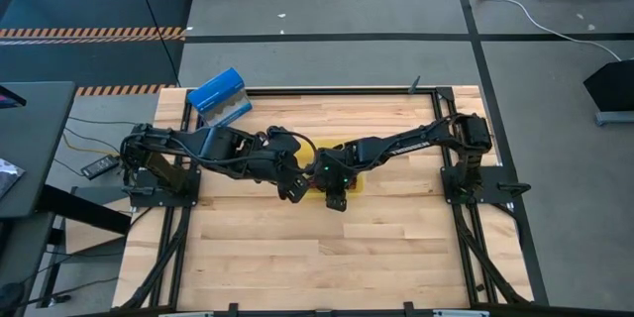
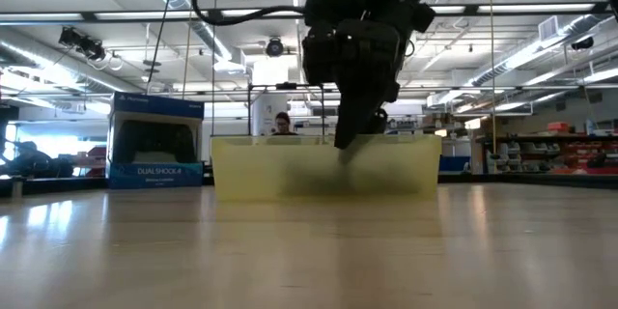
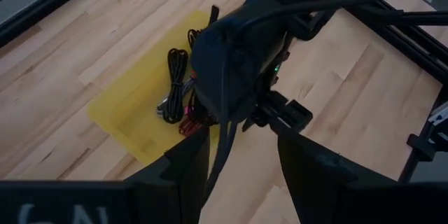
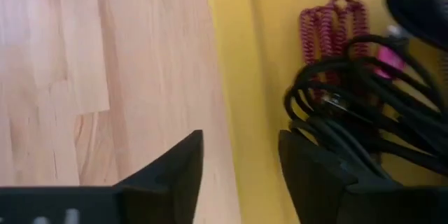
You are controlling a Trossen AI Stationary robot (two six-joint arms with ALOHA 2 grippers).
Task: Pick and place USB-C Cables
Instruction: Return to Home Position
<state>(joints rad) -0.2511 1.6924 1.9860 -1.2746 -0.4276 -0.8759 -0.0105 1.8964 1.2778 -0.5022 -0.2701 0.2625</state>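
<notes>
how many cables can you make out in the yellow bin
3, all in the yellow bin: a maroon cable, a black bundle beside it, and a tidier black coil farther along. The right arm covers part, so more may be hidden.

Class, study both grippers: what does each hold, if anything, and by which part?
Nothing is held. The left gripper and the right gripper are both open and empty; the USB-C cables lie in the yellow bin.
</notes>
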